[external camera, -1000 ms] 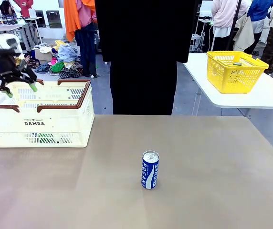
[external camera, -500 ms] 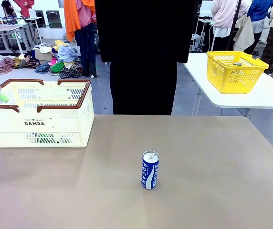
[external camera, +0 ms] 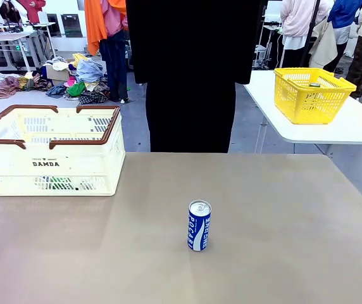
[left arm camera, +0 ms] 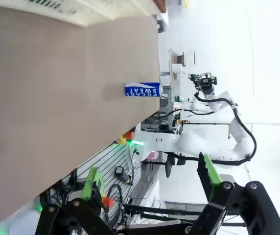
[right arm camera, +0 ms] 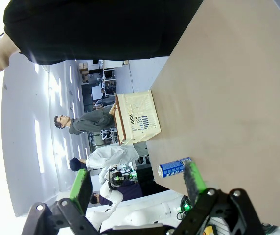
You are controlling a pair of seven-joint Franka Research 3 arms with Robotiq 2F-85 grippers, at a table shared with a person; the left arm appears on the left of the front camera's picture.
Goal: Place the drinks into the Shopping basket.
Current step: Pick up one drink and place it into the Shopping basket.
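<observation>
Front view: a blue can (external camera: 199, 226) is standing upright near the middle of the table (external camera: 295, 209), well apart from the basket (external camera: 53, 168) at the far left corner. A person (external camera: 187, 76) is standing at the far edge.

Left wrist view: my left gripper (left arm camera: 150, 174) is hanging spread wide, gripping nothing. The can (left arm camera: 143, 89) is standing well ahead of it.

Right wrist view: my right gripper (right arm camera: 137, 183) is gaping too, empty, with the can (right arm camera: 175, 168) and basket (right arm camera: 136, 120) lying farther off.

I am judging the slim can tippy: one finger nudging it early could be sending it rolling, and carrying it low could be catching the basket's rim.
</observation>
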